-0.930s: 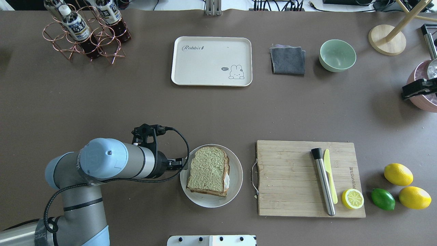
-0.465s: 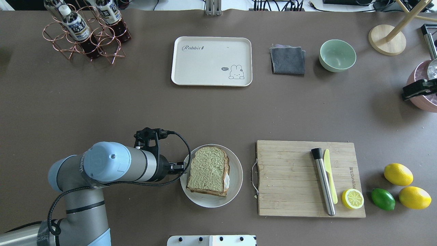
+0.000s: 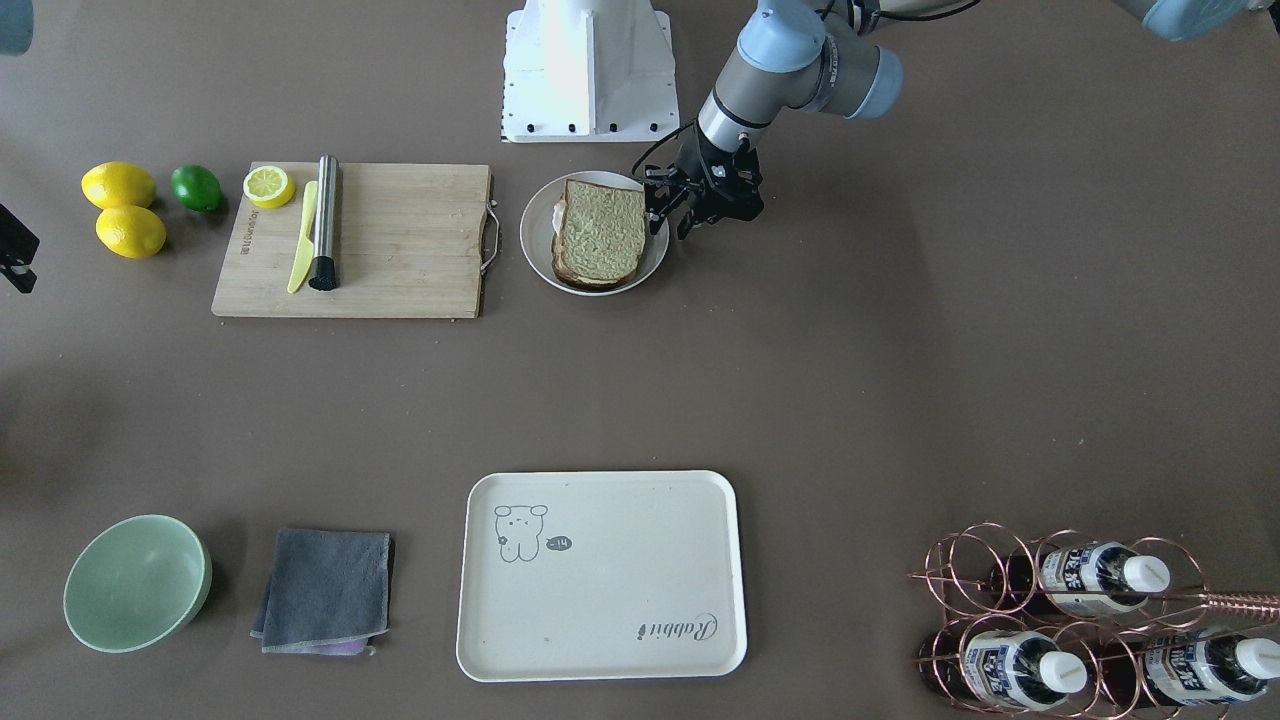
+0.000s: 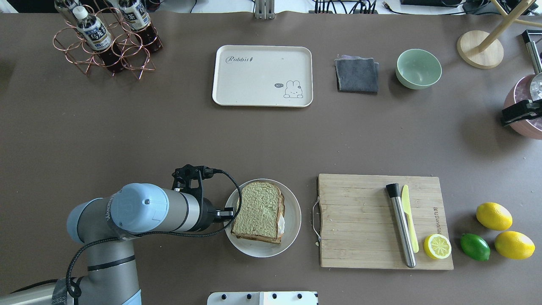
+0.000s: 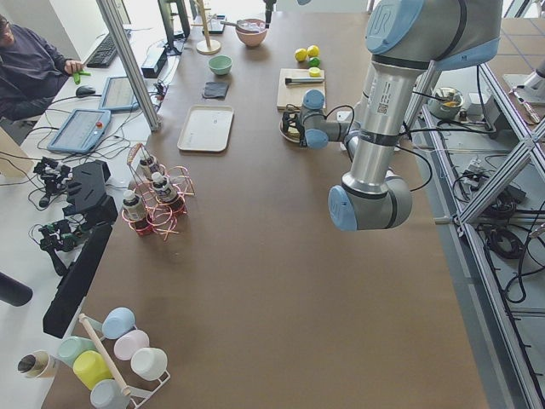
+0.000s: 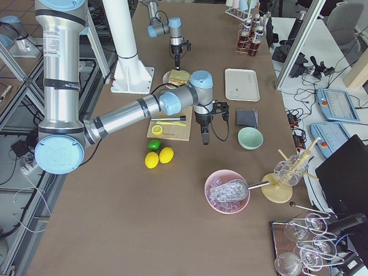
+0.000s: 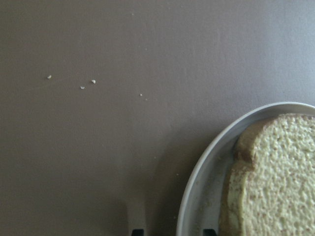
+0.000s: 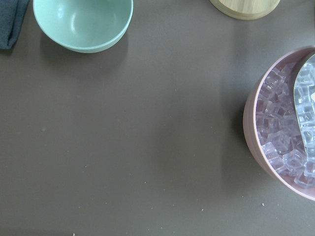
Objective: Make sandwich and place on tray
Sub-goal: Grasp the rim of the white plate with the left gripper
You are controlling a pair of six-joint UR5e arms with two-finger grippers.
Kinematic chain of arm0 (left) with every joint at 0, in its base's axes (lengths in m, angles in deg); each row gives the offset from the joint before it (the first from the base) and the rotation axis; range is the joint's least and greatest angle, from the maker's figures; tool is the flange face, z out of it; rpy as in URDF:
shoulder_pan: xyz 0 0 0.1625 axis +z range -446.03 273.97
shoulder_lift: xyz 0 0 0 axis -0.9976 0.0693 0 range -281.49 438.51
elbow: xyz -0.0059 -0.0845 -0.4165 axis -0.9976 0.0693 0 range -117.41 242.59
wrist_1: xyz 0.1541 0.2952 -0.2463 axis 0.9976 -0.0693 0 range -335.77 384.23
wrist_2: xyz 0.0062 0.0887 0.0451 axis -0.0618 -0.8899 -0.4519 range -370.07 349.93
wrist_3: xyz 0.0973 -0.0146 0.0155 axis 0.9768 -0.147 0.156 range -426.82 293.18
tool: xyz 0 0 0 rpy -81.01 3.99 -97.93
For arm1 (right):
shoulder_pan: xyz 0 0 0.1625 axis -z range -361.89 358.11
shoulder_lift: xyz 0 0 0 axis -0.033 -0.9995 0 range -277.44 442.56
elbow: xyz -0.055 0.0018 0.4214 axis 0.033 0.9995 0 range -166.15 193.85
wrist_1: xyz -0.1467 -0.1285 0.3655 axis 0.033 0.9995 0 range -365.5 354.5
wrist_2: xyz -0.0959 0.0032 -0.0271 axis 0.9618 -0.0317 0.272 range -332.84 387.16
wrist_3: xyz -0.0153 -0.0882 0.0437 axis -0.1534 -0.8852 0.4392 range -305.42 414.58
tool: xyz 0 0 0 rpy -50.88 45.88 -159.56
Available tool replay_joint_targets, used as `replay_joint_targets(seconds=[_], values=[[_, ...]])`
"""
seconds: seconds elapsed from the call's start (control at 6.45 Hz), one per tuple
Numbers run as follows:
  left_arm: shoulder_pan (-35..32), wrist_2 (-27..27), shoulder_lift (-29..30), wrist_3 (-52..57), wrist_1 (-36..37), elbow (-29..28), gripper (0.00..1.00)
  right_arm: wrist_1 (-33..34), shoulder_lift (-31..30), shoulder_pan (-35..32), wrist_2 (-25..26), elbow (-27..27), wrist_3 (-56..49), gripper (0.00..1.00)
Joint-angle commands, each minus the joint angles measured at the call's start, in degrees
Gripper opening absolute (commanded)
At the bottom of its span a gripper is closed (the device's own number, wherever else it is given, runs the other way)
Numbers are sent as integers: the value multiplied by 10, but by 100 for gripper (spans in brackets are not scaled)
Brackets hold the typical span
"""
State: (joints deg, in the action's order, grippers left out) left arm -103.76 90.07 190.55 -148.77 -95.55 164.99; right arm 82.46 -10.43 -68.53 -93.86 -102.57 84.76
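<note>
- Left gripper [image 3: 672, 226]: spread, empty; low at the plate [image 4: 292, 231] rim on the robot's left. In the wrist view, fingertips [image 7: 138, 231] straddling that rim, one outside, one over the dish.
- Sandwich [image 4: 259, 210]: on the plate, close to the robot, just beside the gripper, apparently untouched. Two slices stacked, with a sliver of egg [image 4: 280, 224] white peeking out on the side away from the gripper.
- Handling, as judged: light, soft, easily crushed. A loose stack, so liable to shear apart or shed the egg if tilted or jerked.
- Hold, as judged: best at the crust edge nearest the gripper, pinched through both slices at once. Gentle pressure, kept level.
- Tray [image 4: 262, 76]: at the far side of the table, well apart from the plate; sandwich not yet on it.
- Right gripper [image 4: 521, 111]: at the table's right end, over the rim of the ice bowl [image 4: 525, 129]. Open or closed: cannot tell.
- Against the earlier overhead frames: left arm and gripper shifted toward the sandwich and a little toward the robot. Sandwich, plate and tray unmoved.
</note>
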Motion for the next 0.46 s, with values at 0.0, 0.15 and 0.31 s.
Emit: replay_joint_targets(seconds=[0.0,0.15,0.31], values=[[2,0,3,1,0,-5,0,-1,-4,-6,-12,0,-3,100],[0,0,5,2,0,-4,0,0,-5,-8,-13,1,-3,100],[-7,1,7,3,0,-2,0,0,-14,-16,-20,3,-2,100]])
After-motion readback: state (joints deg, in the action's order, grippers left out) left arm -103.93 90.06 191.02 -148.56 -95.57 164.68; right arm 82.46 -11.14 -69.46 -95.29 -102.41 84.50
